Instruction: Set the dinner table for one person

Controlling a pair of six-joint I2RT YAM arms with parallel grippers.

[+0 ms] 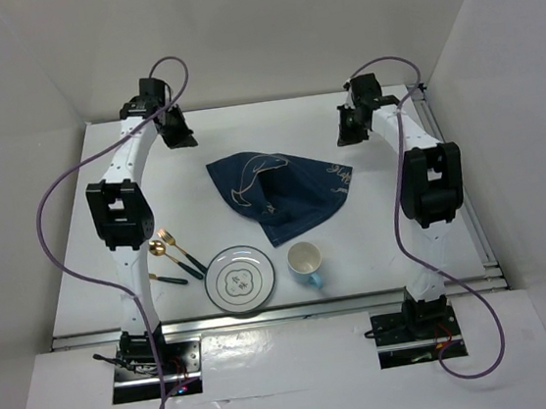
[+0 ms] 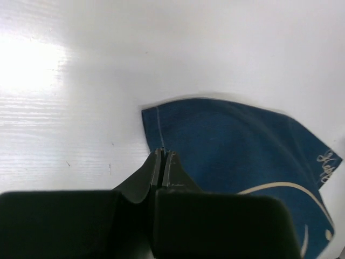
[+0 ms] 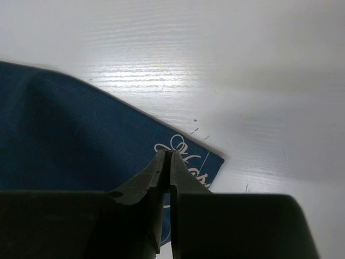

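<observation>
**1. Dinner table.** The large flat white rectangular dinner table fills the middle of the top view. A metal rail runs along its near edge, at the bottom of the frame. In both wrist views its bare white surface takes up the upper part of the frame.

**2. Items on the table.**
- A navy blue cloth placemat with a white line drawing lies crumpled and partly folded at the centre of the frame.
- A round white plate with a grey rim and a central motif sits at lower centre, near the front rail.
- A light blue mug with a cream interior stands upright just right of the plate, apart from it.
- Gold-and-dark-green cutlery pieces lie at an angle left of the plate. The type of each piece cannot be told.

**3. Left gripper.** The left gripper is at upper left of the top view, beyond the placemat's left corner. In the left wrist view, the gripper has its jaws pressed together with nothing seen between them. A stitched corner of the placemat lies beneath and to the right.

**4. Right gripper.** The right gripper is at upper right of the top view, beyond the placemat's right corner. In the right wrist view, the gripper is closed tip to tip and empty. The placemat occupies the left of the frame, and its corner with white script lies beside the fingertips.
</observation>
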